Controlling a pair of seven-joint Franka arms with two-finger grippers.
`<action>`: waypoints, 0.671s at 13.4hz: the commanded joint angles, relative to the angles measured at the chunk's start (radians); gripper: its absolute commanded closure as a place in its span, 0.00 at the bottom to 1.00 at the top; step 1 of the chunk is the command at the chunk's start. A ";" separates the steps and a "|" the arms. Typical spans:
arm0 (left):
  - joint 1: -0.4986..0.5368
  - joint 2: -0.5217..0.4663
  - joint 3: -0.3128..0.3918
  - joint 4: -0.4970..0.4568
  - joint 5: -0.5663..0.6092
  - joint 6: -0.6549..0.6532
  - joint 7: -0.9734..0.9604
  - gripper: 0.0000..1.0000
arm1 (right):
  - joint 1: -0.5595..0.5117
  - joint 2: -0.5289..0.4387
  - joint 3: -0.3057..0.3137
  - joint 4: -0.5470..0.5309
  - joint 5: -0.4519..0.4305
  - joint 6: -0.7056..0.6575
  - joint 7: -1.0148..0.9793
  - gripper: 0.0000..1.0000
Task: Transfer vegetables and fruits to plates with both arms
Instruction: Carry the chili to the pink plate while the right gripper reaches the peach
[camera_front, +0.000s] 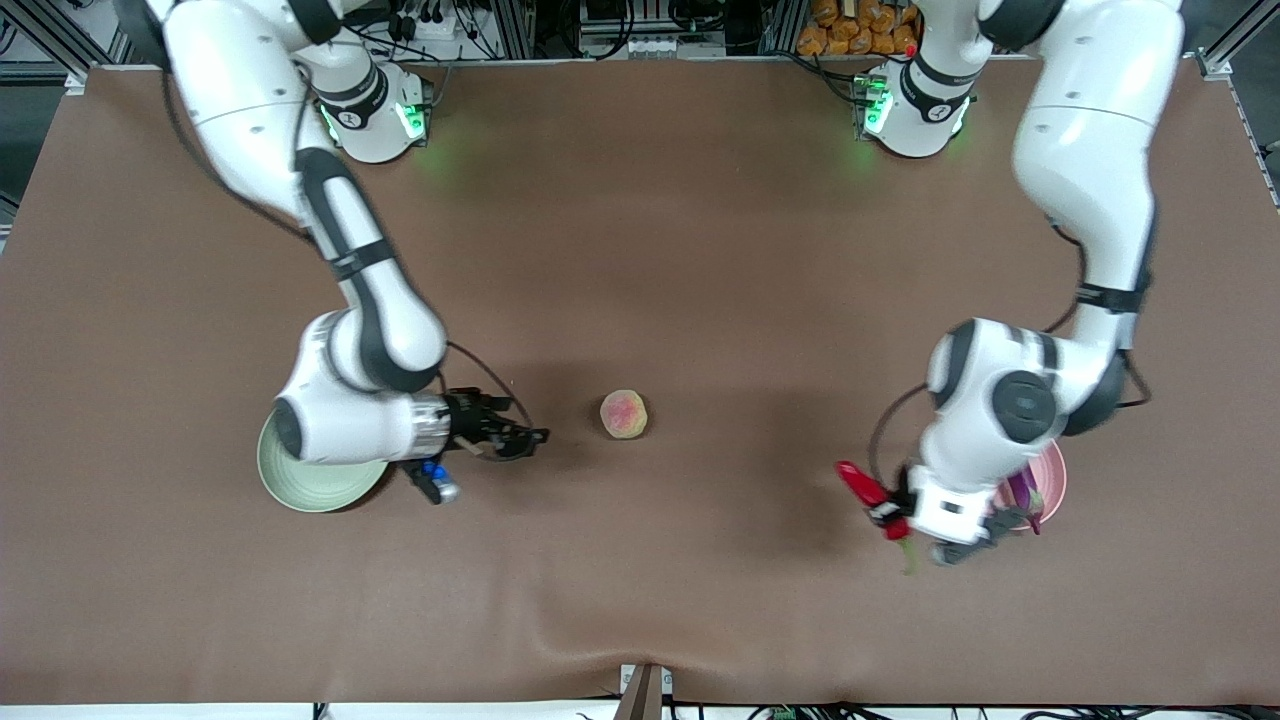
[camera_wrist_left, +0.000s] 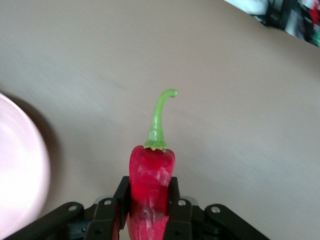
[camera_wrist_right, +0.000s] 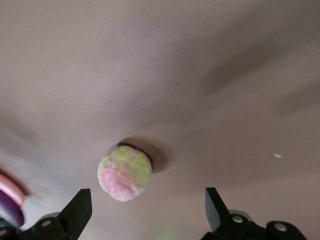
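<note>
over the bare table just beside the pink plate (camera_front: 1052, 478), my left gripper (camera_front: 893, 520) pinches the red chili pepper (camera_wrist_left: 150, 190) between its jaws, green stem pointing away from the wrist. the eggplant (camera_front: 1027, 495) already lies on that plate, partly hidden under the arm. toward the right arm's end, my right gripper (camera_front: 505, 437) hangs low over the table with its jaws spread wide, aimed at the yellow-green fruit (camera_front: 624, 414), which sits alone on the brown table (camera_front: 640, 250) between the two arms. the green plate (camera_front: 315, 470) lies partly under the right arm's wrist; i can't see what is on it, and the red fruit is not visible anywhere.

my worries from here: the pepper is glossy and held near its body end, so a quick swing toward the plate could let it slip or twist in the grip. if i let go before the pepper is well over the rim, it lands on the table. on the right side, the round fruit may roll away if one finger touches it first, since it looks off-centre between the fingers in the right wrist view.
</note>
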 joint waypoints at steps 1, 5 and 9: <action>0.100 -0.006 -0.017 -0.008 0.010 -0.009 0.214 1.00 | 0.095 -0.003 -0.017 0.002 -0.157 0.091 0.027 0.00; 0.154 0.000 -0.015 -0.020 0.008 -0.009 0.428 1.00 | 0.178 0.004 -0.015 0.010 -0.406 0.130 0.210 0.00; 0.163 0.002 -0.014 -0.084 0.014 -0.010 0.474 1.00 | 0.229 0.047 -0.015 0.041 -0.502 0.223 0.356 0.00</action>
